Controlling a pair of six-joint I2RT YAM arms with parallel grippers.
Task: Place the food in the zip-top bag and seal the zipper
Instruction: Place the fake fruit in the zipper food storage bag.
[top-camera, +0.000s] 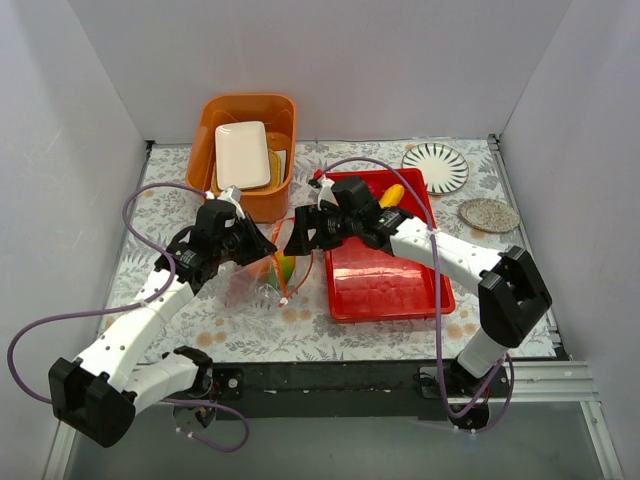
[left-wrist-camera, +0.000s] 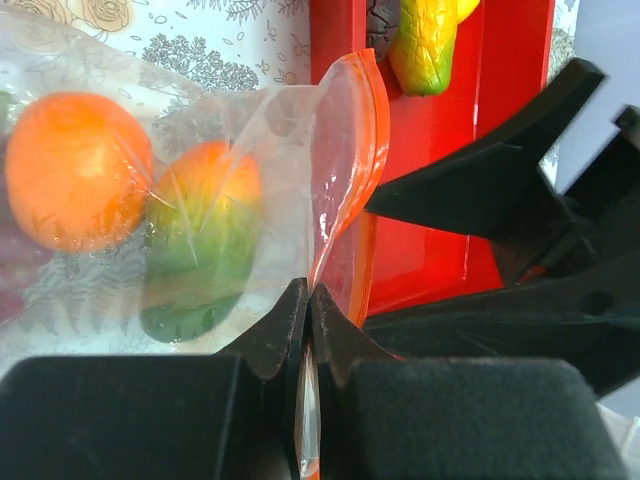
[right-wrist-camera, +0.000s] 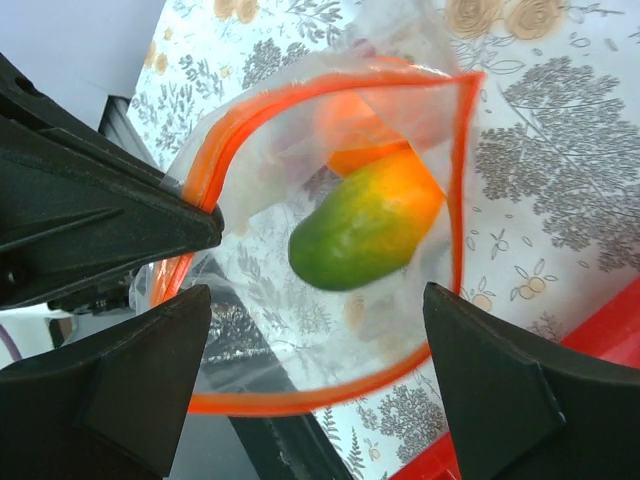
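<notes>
The clear zip-top bag lies between the arms, its mouth held open. My left gripper is shut on the bag's rim at the orange-red zipper. Inside the bag lie an orange and a green-orange mango. My right gripper hangs open over the bag's mouth, and the mango sits just below its fingers with the orange behind it. A yellow-green item rests in the red tray. In the top view the two grippers, left and right, nearly meet.
An orange tub holding a white plate stands at the back left. A striped plate and a speckled coaster lie at the back right. White walls enclose the floral-cloth table.
</notes>
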